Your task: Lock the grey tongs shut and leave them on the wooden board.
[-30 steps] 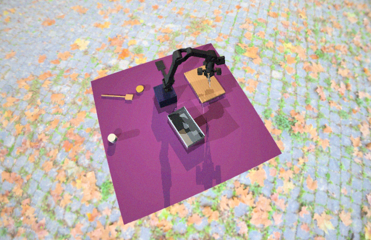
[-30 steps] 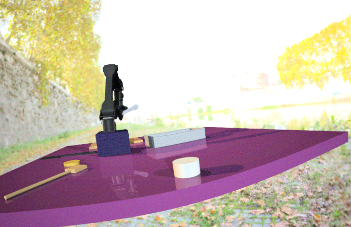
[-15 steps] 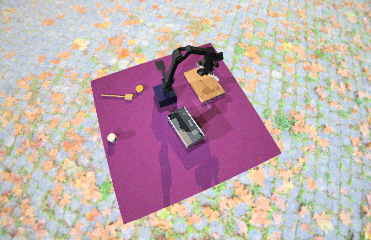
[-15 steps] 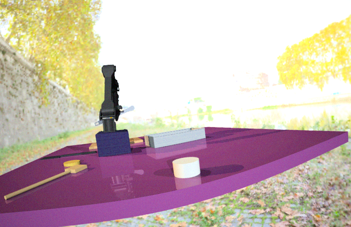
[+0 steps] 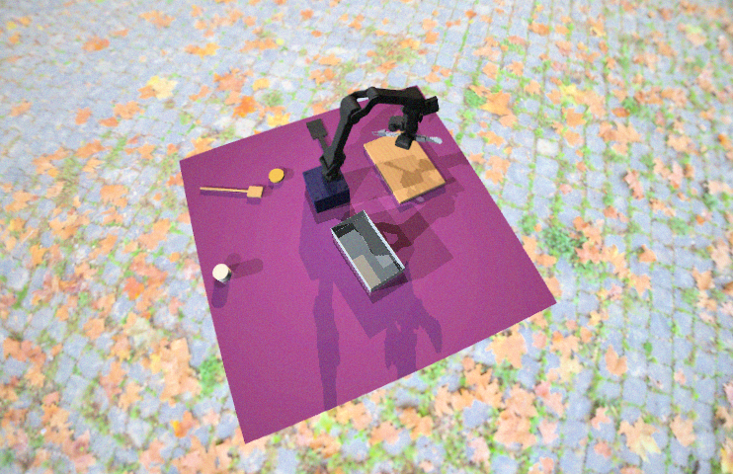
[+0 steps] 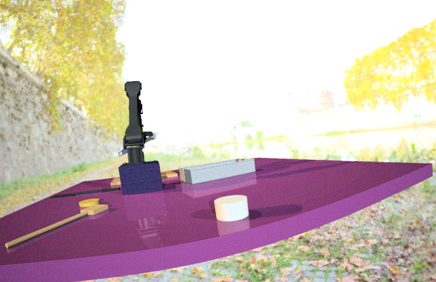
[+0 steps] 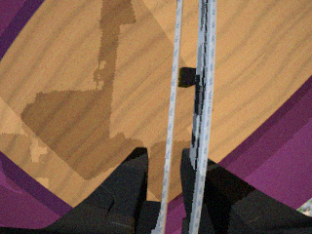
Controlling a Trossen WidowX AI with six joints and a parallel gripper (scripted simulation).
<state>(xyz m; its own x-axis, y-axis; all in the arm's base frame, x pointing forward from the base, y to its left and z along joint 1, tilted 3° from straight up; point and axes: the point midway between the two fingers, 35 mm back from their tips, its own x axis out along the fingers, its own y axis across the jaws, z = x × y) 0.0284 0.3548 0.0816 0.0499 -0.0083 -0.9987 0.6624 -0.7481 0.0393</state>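
My gripper (image 5: 403,144) (image 7: 163,158) is shut on the grey tongs (image 5: 431,138) (image 6: 151,137) (image 7: 172,97). It holds them in the air above the wooden board (image 5: 401,191) (image 6: 171,174) (image 7: 263,44), near the board's back edge. In the exterior view the tongs are tilted, with the right end higher than the left. In the wrist view their two long arms run nearly parallel and close together, with a narrow gap and a small dark block between them. Whether the hinge is locked cannot be seen. The roasting tin (image 5: 352,261) (image 6: 221,171) stands apart from the tongs.
A dark blue base block (image 5: 326,193) (image 6: 141,178) bears the arm. A black turner (image 5: 314,128) lies behind it. A wooden turner (image 5: 254,192) (image 6: 47,230), a yellow disc (image 5: 276,175) (image 6: 89,202) and a cream cylinder (image 5: 221,273) (image 6: 231,208) are on the purple table.
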